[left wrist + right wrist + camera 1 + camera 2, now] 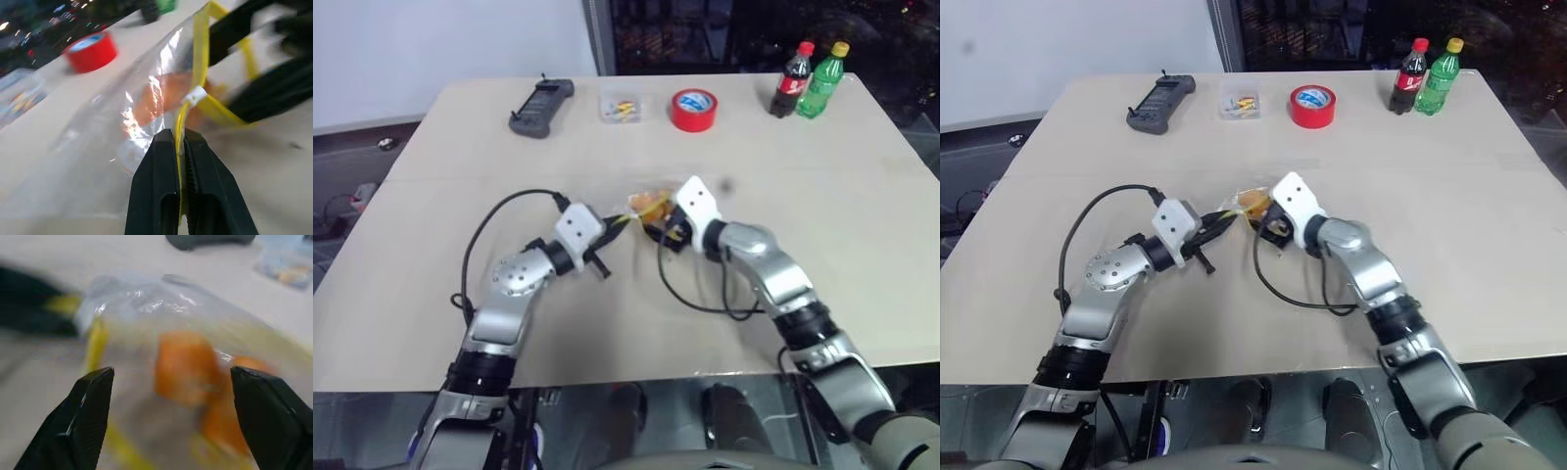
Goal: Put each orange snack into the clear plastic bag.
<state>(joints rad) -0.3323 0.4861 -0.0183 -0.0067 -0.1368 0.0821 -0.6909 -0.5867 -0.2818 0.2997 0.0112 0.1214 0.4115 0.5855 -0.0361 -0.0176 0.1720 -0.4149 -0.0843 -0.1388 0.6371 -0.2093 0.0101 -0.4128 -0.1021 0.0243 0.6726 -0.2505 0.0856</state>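
Note:
The clear plastic bag (112, 112) lies at the middle of the table (862, 225), its yellow seal strip (199, 58) toward my arms. My left gripper (178, 135) is shut on that strip at the bag's mouth. Two orange snacks (185, 367) (234, 401) show through the plastic, side by side inside the bag; in the head views they are an orange patch (651, 204). My right gripper (172, 374) is open, its fingers spread wide just in front of the bag and the snacks, with nothing between them. From above, the two grippers face each other across the bag's mouth.
Along the far edge stand a black handheld device (541, 107), a small clear box of coloured bits (622, 108), a red tape roll (693, 109), a cola bottle (793, 80) and a green bottle (824, 80). Black cables loop beside both arms.

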